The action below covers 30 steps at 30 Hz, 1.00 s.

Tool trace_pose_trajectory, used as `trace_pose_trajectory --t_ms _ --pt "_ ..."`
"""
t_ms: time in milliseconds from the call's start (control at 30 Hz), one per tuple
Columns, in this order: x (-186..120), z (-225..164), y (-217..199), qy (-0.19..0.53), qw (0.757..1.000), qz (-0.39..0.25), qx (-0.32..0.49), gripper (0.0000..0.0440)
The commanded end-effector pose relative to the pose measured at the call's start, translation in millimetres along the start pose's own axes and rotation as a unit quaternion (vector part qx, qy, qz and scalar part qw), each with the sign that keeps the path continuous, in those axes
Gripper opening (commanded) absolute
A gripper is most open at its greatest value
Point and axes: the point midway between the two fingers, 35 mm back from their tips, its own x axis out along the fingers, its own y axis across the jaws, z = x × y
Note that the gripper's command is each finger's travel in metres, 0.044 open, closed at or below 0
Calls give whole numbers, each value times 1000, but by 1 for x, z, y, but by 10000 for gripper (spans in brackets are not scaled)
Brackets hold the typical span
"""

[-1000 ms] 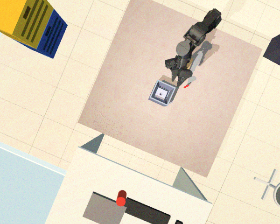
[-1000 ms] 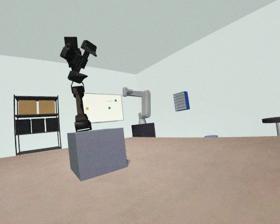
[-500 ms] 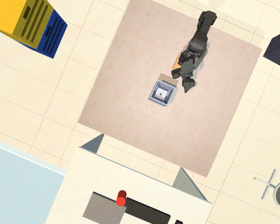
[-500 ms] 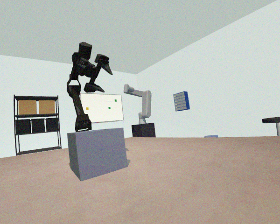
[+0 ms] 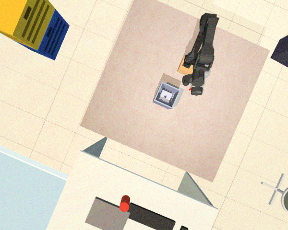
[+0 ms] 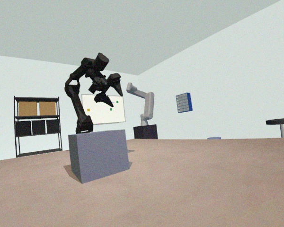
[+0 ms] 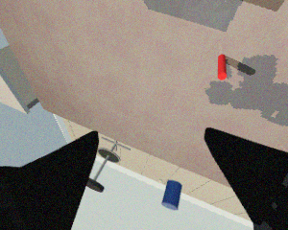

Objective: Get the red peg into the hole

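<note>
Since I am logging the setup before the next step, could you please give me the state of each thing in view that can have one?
Pincer: open, nothing between its fingers, raised above the table.
Red peg: lying on the table, ungrasped.
Box: open-topped, upright.
Plate hole: no peg in it.

In the top view, the box (image 5: pixel 157 103) (image 6: pixel 102 156) lies left of the peg (image 5: pixel 190 89) (image 7: pixel 222 67).

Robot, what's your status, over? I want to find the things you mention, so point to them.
Gripper (image 5: pixel 190 86) (image 6: pixel 117 101) (image 7: pixel 153 134) open, nothing held. Red peg (image 5: pixel 190 89) (image 7: pixel 222 67) lying on the mat, outside the open box (image 5: pixel 157 101) (image 6: pixel 102 156). Nothing seen blocking the peg.
</note>
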Motion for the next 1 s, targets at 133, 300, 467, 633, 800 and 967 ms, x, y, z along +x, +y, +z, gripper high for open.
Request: trace_pose_trajectory --t_ms 133,300,467,633,800,967 --pt "30 -11 -31 -2 995 -87 50 428" --pt "45 -15 -48 -13 988 -133 73 436" --pt "59 -17 -65 -29 981 -173 86 440" --pt "71 -16 -79 -48 973 -207 88 440" --pt "83 -13 -93 -67 966 -235 82 439" --pt "93 -7 -105 -85 960 -259 70 436"
